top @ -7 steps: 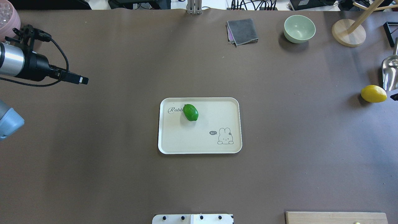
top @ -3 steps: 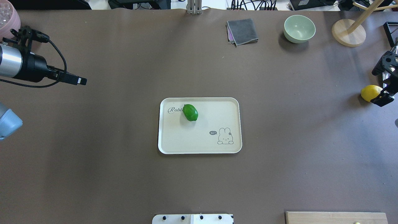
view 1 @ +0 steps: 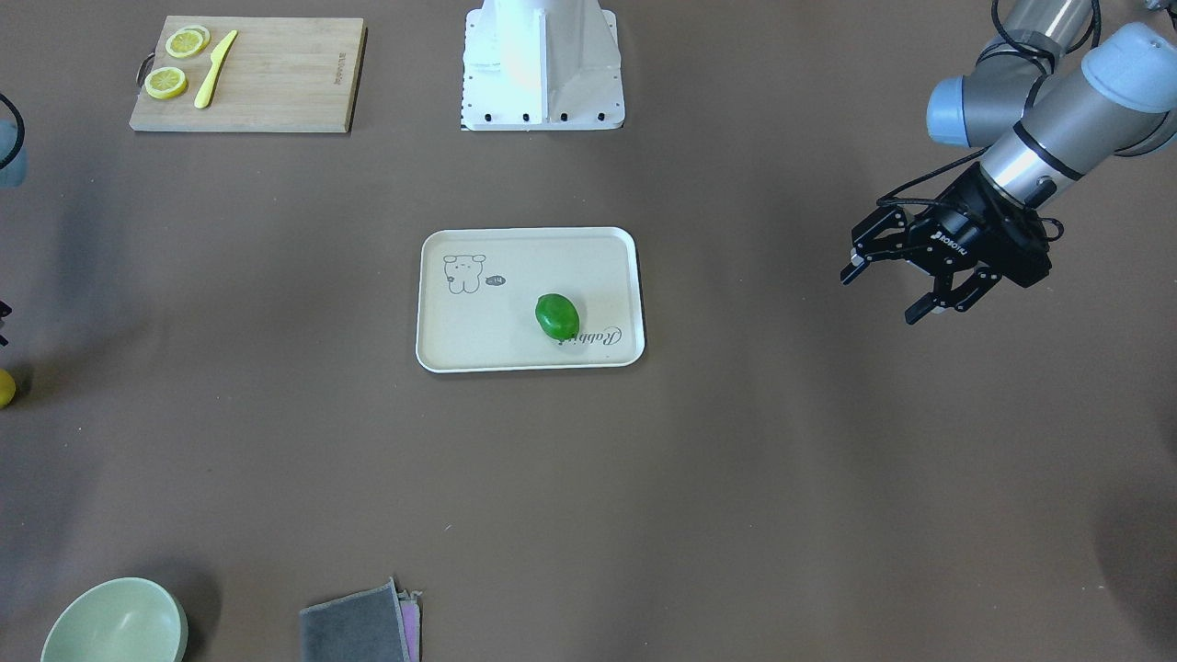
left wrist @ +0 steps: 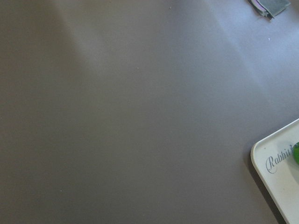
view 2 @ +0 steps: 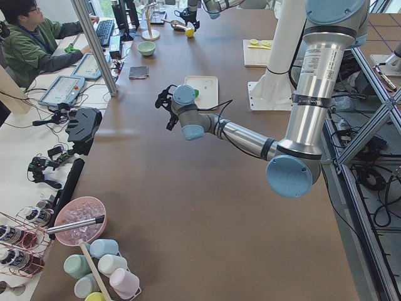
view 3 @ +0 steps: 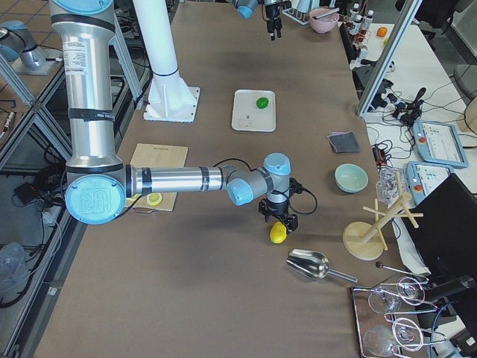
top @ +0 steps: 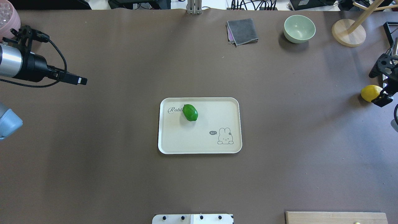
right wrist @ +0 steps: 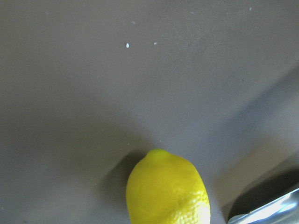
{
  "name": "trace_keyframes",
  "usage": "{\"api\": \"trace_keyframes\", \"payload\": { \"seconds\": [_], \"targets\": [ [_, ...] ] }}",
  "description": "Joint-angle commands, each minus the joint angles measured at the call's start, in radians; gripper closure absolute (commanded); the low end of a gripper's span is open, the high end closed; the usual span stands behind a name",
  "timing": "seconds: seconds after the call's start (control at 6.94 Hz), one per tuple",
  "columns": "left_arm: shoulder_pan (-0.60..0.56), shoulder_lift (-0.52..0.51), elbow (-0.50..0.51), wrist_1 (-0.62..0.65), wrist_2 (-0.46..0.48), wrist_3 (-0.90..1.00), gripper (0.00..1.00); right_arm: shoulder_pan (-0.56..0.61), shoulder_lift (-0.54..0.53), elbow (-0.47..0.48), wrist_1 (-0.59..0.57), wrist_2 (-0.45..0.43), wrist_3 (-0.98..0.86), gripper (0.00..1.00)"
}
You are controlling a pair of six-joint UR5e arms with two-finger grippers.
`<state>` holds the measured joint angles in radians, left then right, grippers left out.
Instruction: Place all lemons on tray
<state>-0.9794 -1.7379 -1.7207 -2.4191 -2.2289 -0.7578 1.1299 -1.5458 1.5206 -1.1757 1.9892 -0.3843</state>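
The green lemon (top: 190, 112) lies on the cream tray (top: 200, 146) near its "Rabbit" lettering, mid-table; it also shows in the front view (view 1: 557, 316). The yellow lemon (top: 370, 92) lies on the table at the far right edge. My right gripper (top: 383, 90) hovers just above it with its jaws apart; the right wrist view shows the yellow lemon (right wrist: 168, 191) close below. My left gripper (view 1: 880, 296) is open and empty, raised above the table far left of the tray.
A green bowl (top: 299, 28), a grey cloth (top: 242, 31) and a wooden stand (top: 348, 32) sit at the far side. A metal scoop (view 3: 309, 262) lies by the yellow lemon. A cutting board (view 1: 246, 74) with lemon slices and a knife is near my base.
My right gripper has come in from the right edge to above the yellow lemon, hiding the metal scoop. My left arm has stayed where it was.
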Motion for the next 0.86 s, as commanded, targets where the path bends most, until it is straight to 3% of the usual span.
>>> {"api": "trace_keyframes", "payload": {
  "seconds": [0.0, 0.58, 0.72],
  "targets": [
    [0.001, 0.0, -0.002, 0.0, 0.0, 0.0, 0.01, -0.012, 0.001, -0.023, -0.001, -0.024, -0.016, 0.03],
    [0.002, 0.02, -0.002, -0.027, 0.002, -0.002, 0.01, -0.042, 0.038, -0.071, -0.001, -0.024, -0.013, 0.06],
    [0.002, 0.02, -0.002, -0.029, 0.002, -0.002, 0.01, -0.045, 0.039, -0.077, -0.001, -0.026, -0.015, 0.19]
  ]
}}
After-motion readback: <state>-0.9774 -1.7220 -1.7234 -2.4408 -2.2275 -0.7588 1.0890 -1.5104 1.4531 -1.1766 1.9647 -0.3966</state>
